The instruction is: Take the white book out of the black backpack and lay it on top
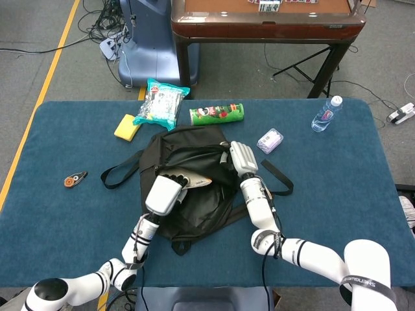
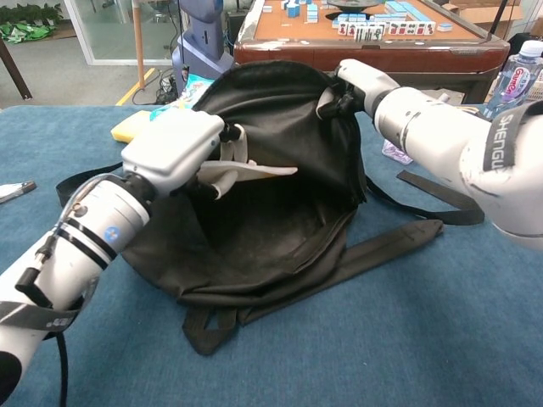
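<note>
The black backpack lies open mid-table, its mouth facing me. My left hand holds the white book by its near end, lifted inside the bag's opening and roughly level. Only a thin edge of the book shows. My right hand grips the bag's upper rim and holds the flap raised.
On the blue table behind the bag lie a yellow sponge, a snack bag, a green chip can, a small purple pack and a water bottle. A small orange tool sits left. Straps trail left and right.
</note>
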`<state>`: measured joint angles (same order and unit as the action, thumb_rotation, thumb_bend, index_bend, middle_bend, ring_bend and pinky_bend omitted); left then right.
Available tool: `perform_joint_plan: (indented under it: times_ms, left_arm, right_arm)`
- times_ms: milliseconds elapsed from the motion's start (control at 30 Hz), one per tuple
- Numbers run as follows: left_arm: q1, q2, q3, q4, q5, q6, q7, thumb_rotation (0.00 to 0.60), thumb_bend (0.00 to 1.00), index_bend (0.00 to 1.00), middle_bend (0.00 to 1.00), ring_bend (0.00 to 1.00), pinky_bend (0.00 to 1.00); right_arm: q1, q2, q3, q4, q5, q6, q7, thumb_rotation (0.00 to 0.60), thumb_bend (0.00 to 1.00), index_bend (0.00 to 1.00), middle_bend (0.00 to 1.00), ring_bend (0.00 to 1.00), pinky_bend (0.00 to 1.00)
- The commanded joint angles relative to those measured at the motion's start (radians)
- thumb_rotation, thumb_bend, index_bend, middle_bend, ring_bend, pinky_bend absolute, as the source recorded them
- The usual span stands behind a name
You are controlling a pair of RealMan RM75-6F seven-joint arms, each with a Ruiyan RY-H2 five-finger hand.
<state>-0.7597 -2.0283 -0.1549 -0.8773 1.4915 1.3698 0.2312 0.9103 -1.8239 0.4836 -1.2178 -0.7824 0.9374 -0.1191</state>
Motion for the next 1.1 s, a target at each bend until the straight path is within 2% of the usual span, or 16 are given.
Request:
perform_joint_plan:
  times_ms: [33,267,500,867,1100]
  left_arm:
    - [0.025,0.054,0.019,-0.023,0.048,0.06,-0.082,0.6,0.48,0.69,0.73,0.73,0.81]
    - [0.074,0.165,0.007,-0.144,0.085,0.166,-0.252,0.6,0.48,0.71,0.77,0.74,0.81]
    - [0.119,0.26,-0.057,-0.287,0.069,0.251,-0.41,0.6,0.47,0.71,0.79,0.77,0.83]
    - [0.156,0.364,-0.175,-0.408,-0.001,0.292,-0.465,0.6,0.48,0.71,0.79,0.77,0.83]
    - [0.175,0.409,-0.204,-0.398,-0.07,0.244,-0.428,0.6,0.47,0.7,0.79,0.76,0.83]
  right_arm:
    - [-0.001,0.001,-0.002,-0.002,-0.001,-0.001,0.002,0.6,0.84,0.68,0.45,0.38,0.46]
    - [-0.003,0.009,-0.006,-0.009,-0.003,-0.011,0.009,0.6,0.84,0.68,0.45,0.38,0.46]
    - [-0.012,0.013,-0.02,-0.008,-0.012,-0.026,0.026,0.6,0.82,0.68,0.45,0.38,0.46]
    - [-0.03,0.025,-0.044,-0.02,-0.046,-0.039,0.058,0.6,0.81,0.68,0.44,0.38,0.46]
    - [-0.041,0.027,-0.068,-0.02,-0.063,-0.047,0.064,0.6,0.81,0.68,0.44,0.38,0.46]
